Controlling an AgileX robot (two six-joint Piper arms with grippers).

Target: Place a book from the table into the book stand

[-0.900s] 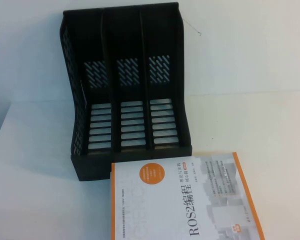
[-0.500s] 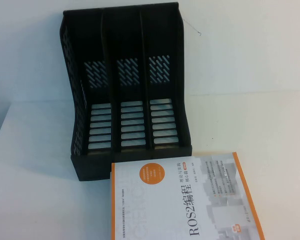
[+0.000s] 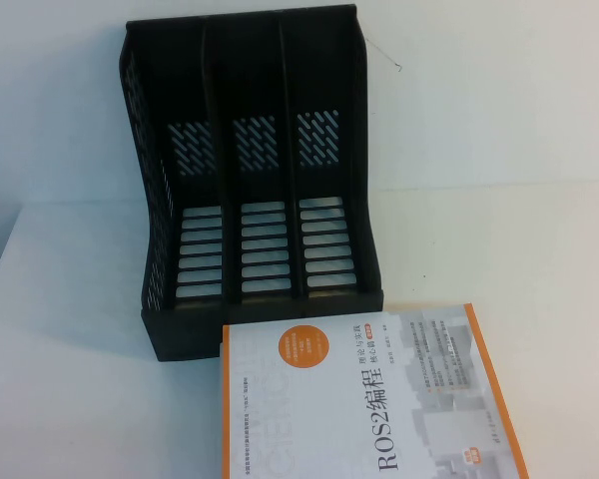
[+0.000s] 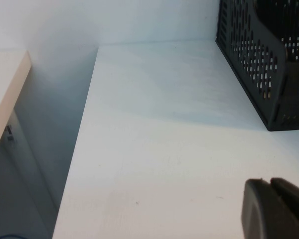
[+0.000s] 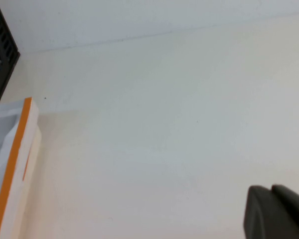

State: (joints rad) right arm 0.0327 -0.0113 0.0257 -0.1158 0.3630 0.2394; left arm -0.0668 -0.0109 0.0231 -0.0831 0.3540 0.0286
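The white-grey book (image 3: 354,394) with the orange edge stripe, orange circle and black "ROS2" title lies flat on the white table (image 3: 70,339), just in front of the black book stand (image 3: 250,190). The stand has three empty upright slots. Neither gripper shows in the high view. My left gripper (image 4: 270,183) is shut and empty above bare table, to one side of the stand (image 4: 261,55). My right gripper (image 5: 270,190) is shut and empty above bare table, away from the book's orange-edged corner (image 5: 12,154).
The table's left edge (image 4: 84,134) drops off beside a second light surface (image 4: 5,94). A thin wire hook (image 3: 384,55) shows behind the stand's right side. A white wall stands behind the table.
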